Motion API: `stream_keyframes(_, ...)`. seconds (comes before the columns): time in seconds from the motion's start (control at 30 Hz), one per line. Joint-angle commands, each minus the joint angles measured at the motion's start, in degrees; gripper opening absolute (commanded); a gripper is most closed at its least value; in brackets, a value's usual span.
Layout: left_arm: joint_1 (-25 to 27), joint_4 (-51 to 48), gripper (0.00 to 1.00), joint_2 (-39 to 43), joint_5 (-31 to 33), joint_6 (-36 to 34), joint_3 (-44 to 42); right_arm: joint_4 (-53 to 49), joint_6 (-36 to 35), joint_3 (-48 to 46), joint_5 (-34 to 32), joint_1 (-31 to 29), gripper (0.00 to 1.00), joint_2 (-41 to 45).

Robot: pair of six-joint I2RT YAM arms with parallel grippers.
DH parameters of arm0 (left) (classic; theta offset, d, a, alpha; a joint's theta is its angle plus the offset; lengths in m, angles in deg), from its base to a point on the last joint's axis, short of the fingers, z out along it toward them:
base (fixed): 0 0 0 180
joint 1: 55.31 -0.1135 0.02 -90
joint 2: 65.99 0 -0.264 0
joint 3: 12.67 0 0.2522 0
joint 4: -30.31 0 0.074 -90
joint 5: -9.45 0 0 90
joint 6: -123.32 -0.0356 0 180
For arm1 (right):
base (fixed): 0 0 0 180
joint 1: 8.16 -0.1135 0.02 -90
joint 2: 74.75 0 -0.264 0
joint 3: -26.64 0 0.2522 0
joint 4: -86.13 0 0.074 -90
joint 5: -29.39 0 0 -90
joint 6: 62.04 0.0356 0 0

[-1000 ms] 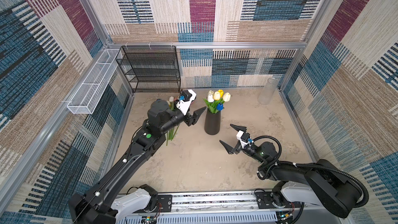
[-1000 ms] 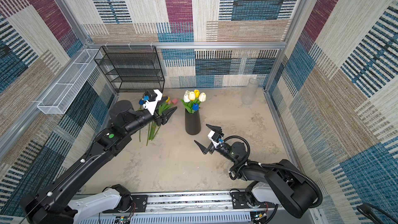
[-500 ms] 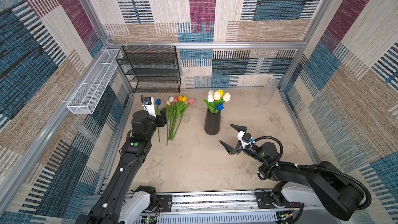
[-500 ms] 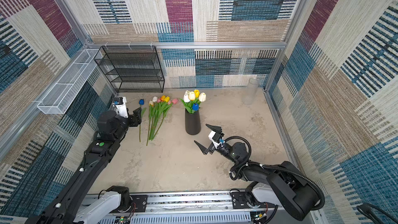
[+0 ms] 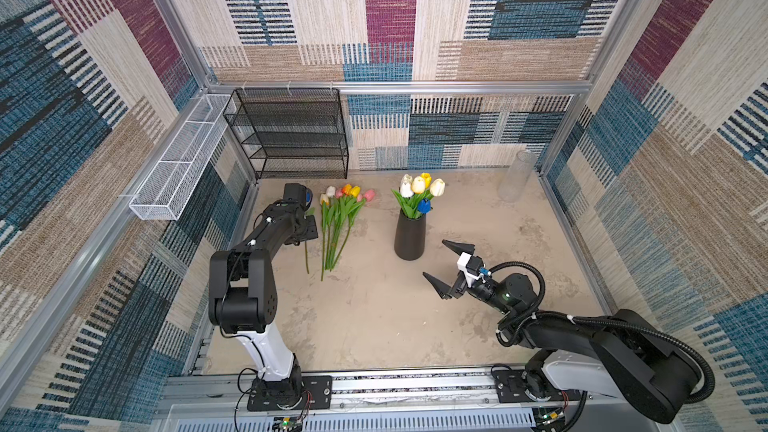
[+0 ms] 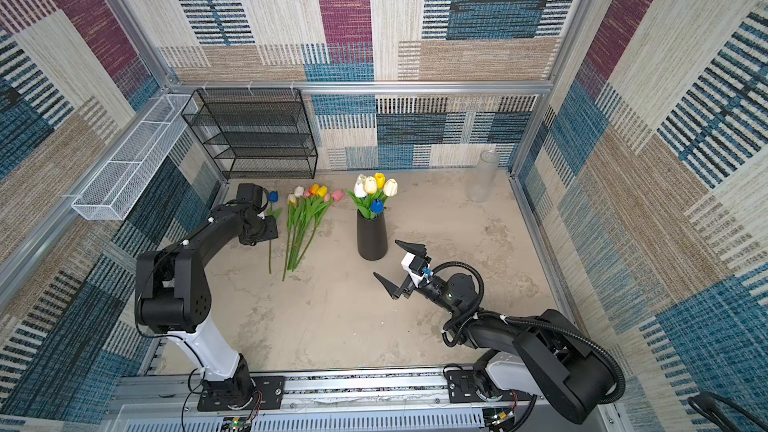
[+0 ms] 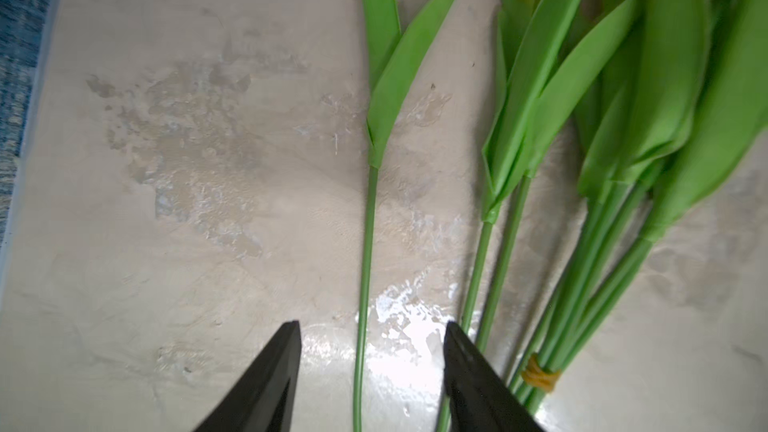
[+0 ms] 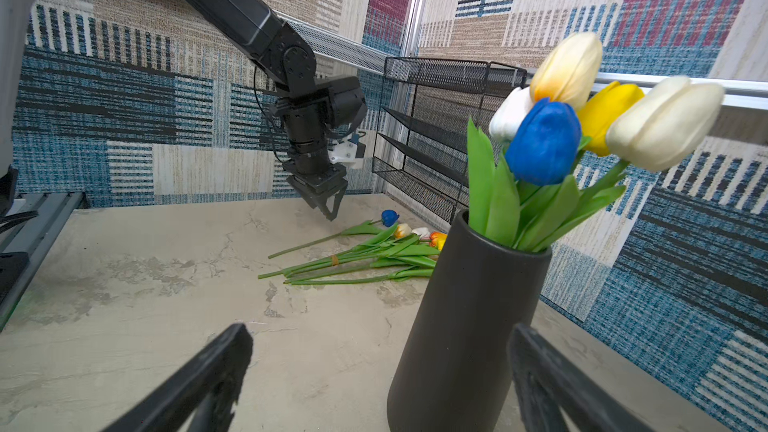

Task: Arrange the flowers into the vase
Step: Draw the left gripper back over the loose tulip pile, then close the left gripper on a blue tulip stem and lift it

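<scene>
Left end effector [image 7: 372, 324] hangs spread over a lone stem [image 7: 365, 263], bundled flowers [image 7: 582, 284] beside; right end effector [image 5: 434, 258] spread.

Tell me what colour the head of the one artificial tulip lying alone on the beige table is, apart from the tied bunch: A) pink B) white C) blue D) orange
C: the lone green-stemmed tulip's head, beside the yellow-banded bunch of tulips, is plainly blue.
</scene>
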Motion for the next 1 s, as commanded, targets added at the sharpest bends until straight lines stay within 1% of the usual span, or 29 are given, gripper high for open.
stream_keyframes(0.0,-0.22,-4.31,0.58,-3.40,2.30,-2.65,2.09,2.44,0.64,0.29,0.56,-0.08,1.00,0.09)
stream_keyframes(0.03,-0.68,-4.06,0.57,-4.88,3.08,-3.55,2.72,2.34,0.60,0.23,0.48,-0.08,1.00,0.30)
stream_keyframes(0.2,-2.29,-2.10,0.56,-10.34,1.10,-5.75,6.72,2.21,0.60,0.20,0.63,-0.08,1.00,0.47)
stream_keyframes(0.27,-2.42,-3.29,0.56,-12.97,1.49,-6.52,9.48,2.03,0.39,0.16,0.38,-0.08,1.00,0.89)
stream_keyframes(0.4,-2.88,-4.06,0.38,-17.30,0.61,-7.98,13.09,1.32,-0.02,-0.13,-0.05,-0.08,1.00,2.15)
stream_keyframes(0.57,-3.65,-3.42,0.12,-18.33,-2.07,-7.06,12.91,1.05,-0.15,-0.32,-0.28,-0.08,1.00,2.69)
stream_keyframes(0.6,-3.68,-3.33,0.05,-17.64,-2.42,-6.49,12.30,1.04,-0.24,-0.33,-0.33,-0.08,1.00,2.85)
stream_keyframes(0.63,-3.68,-3.05,0.01,-16.71,-2.54,-5.90,11.53,0.97,-0.21,-0.33,-0.41,-0.08,1.00,2.95)
stream_keyframes(0.73,-3.68,-0.39,0.00,-11.35,-3.38,-3.40,6.54,0.89,-0.16,-0.50,-0.40,-0.08,1.00,3.38)
stream_keyframes(0.8,-3.64,3.03,0.00,-5.77,-4.50,-1.04,1.10,1.03,-0.09,-0.50,-0.50,-0.08,1.00,3.39)
stream_keyframes(0.87,-3.59,6.16,0.00,0.27,-5.01,1.54,-4.69,1.15,-0.10,-0.50,-0.42,-0.08,1.00,3.22)
stream_keyframes(0.97,-3.22,12.19,0.00,11.97,-7.51,5.00,-14.58,1.40,0.10,-0.50,-0.42,-0.08,1.00,3.04)
